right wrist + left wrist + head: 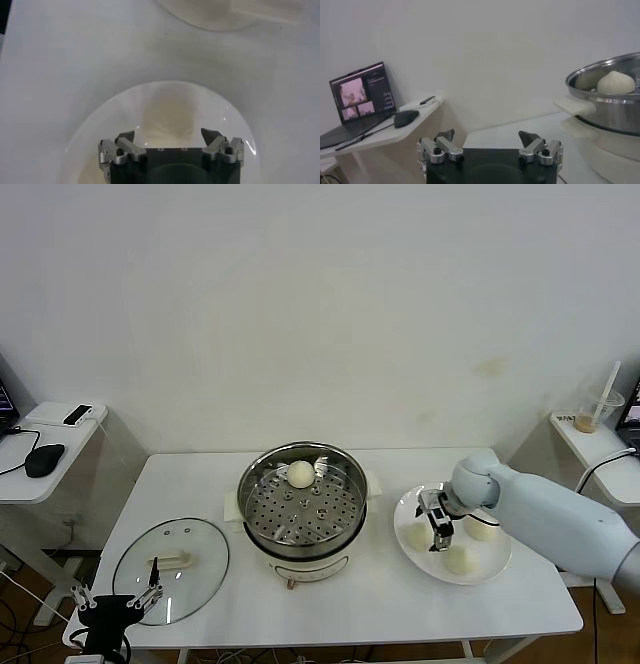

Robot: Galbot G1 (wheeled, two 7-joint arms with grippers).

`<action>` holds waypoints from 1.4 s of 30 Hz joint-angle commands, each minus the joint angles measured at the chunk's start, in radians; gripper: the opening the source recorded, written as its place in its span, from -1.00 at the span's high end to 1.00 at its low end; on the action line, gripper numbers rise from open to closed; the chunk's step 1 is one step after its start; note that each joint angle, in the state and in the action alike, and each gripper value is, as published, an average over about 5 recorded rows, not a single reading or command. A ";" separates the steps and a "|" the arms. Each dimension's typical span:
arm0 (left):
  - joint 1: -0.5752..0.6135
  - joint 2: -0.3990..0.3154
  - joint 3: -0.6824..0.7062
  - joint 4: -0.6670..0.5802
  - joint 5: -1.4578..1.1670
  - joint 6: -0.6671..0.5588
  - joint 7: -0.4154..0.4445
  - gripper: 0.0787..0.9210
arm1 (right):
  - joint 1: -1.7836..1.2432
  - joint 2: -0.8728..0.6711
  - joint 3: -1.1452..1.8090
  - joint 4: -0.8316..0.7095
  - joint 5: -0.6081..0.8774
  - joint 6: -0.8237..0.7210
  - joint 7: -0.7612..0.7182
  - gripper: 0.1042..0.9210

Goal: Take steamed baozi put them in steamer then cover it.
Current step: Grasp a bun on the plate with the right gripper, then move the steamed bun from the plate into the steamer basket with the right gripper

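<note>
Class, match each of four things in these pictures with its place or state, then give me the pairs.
Things:
1. lid
2. steamer
3. right gripper
4. left gripper

Places or states:
A. over the plate of three baozi, jaws open
B. flat on the table, left of the pot
C. uncovered, one bun on its tray
D. at the table's near left corner, idle, open

Pairs: 1-B, 2-C, 3-A, 4-D
</note>
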 commanded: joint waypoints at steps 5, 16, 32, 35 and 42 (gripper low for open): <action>0.007 -0.001 -0.005 -0.005 0.001 -0.001 0.000 -0.77 | -0.019 0.043 0.014 -0.061 -0.016 0.002 -0.012 -0.52; 0.008 -0.004 -0.003 -0.015 0.001 -0.001 0.000 -0.77 | 0.001 0.030 0.018 -0.043 -0.008 0.005 -0.051 -0.17; 0.003 0.006 0.015 -0.020 0.000 -0.001 -0.001 -0.77 | 0.343 -0.114 -0.035 0.084 0.158 -0.012 -0.115 -0.18; 0.003 0.009 0.019 -0.024 0.000 -0.001 -0.001 -0.77 | 0.454 -0.094 -0.086 0.101 0.212 -0.024 -0.110 -0.18; 0.002 0.012 0.021 -0.029 -0.001 -0.002 -0.001 -0.77 | 0.674 0.042 -0.194 0.128 0.338 -0.070 -0.085 -0.20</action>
